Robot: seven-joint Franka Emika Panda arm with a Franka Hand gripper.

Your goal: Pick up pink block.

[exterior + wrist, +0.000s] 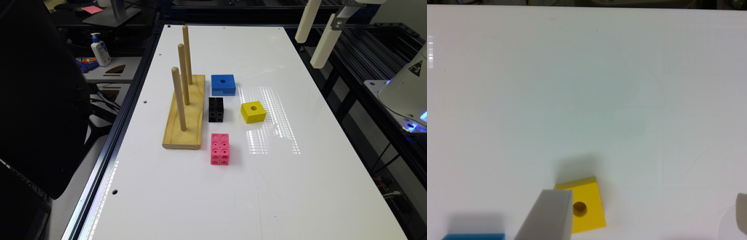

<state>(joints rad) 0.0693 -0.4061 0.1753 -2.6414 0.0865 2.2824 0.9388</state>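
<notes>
High above the white table's (300, 186) far corner, at the exterior view's right, we saw our gripper (315, 33) hanging with its pale fingers (325, 43) spread apart, holding nothing. We found the bright pink plastic block of joined cubes (220, 149) lying on the table, well apart from the gripper, near the wooden peg board (186, 116) and yellow holed cube (253, 112).

White Franka Panda arm with long pale fingers

In the exterior view the claw (313, 36) shows as two long, cream-white, square-sectioned fingers (325, 43), plain and blunt at the tips; the nearer one is fixed at its upper end to a grey metal bracket (340, 18) with a round screw head in it. The arm's base (405, 88) is a smooth, glossy white rounded housing that carries a yellow triangular warning label (417, 68) with a black symbol. Blue light glows along its lower rim, and it sits on a pale flat mounting plate. In the wrist view a finger (547, 217) appears as a matte grey-beige slab with straight edges.
</notes>
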